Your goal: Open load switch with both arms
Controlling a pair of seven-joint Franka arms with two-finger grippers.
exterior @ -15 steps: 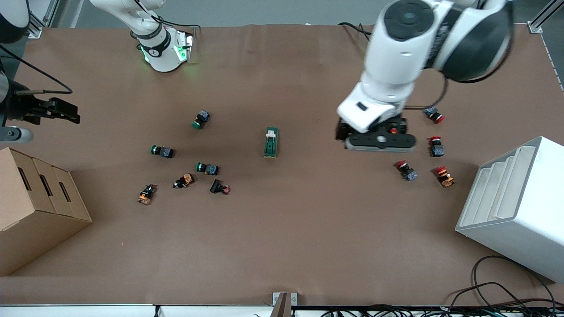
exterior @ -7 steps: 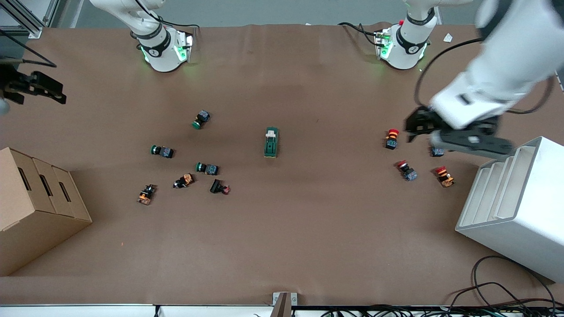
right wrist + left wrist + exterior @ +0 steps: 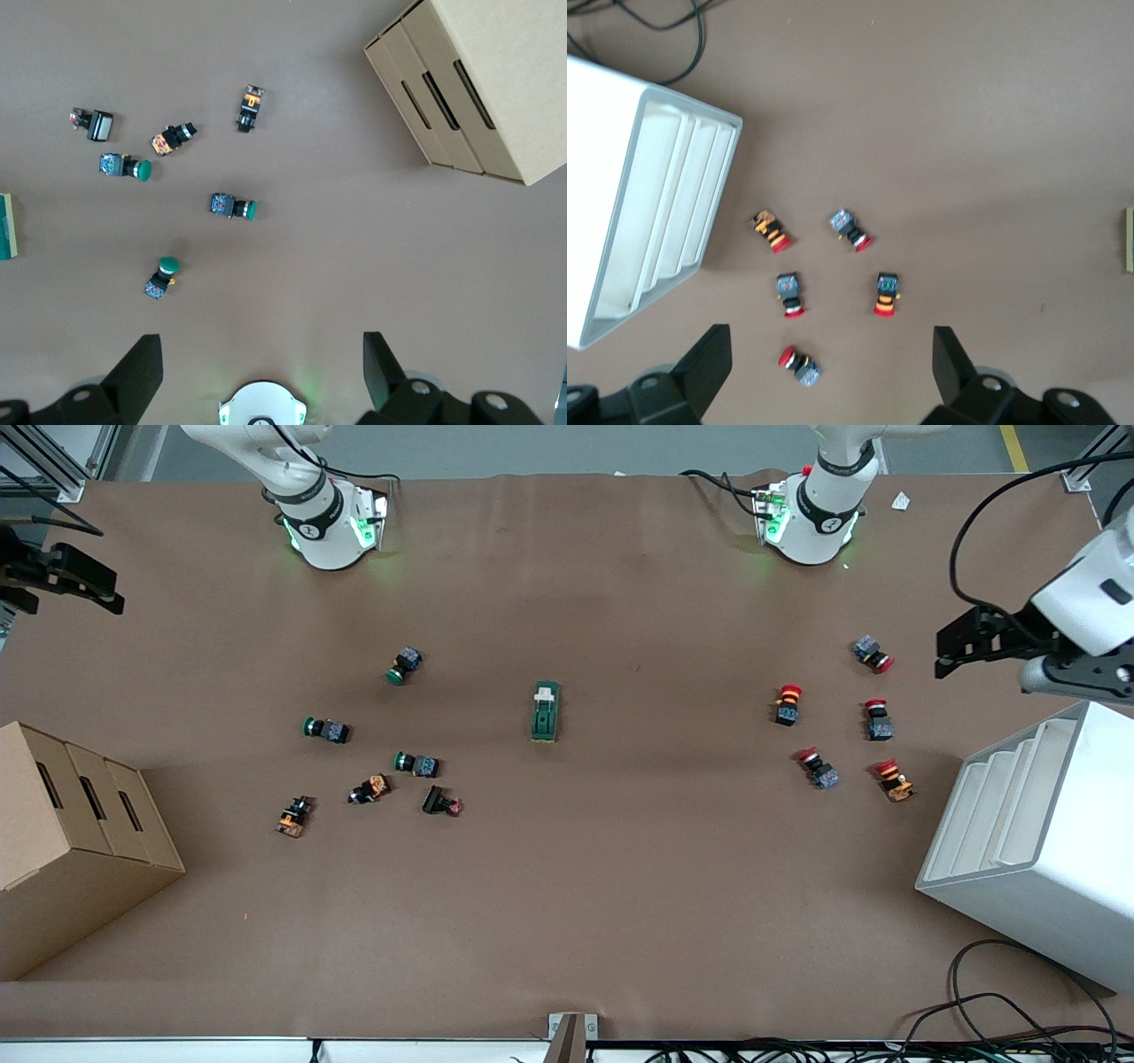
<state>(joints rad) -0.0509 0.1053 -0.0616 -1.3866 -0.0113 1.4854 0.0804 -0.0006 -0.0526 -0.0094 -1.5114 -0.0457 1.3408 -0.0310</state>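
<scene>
The load switch, a dark-green block with a white toggle at the end toward the bases, lies alone mid-table; only its edge shows in the left wrist view and the right wrist view. My left gripper hangs open and empty at the left arm's end of the table, over the red push buttons. My right gripper hangs open and empty at the right arm's end, over the table edge. Both are well apart from the switch.
Several green and orange push buttons lie toward the right arm's end, several red ones toward the left arm's end. A cardboard box and a white slotted rack stand at the two ends. Cables trail along the front edge.
The left arm swung away from over the red buttons toward the white rack at the table's end. The right gripper drew back toward its base side. The load switch stayed put.
</scene>
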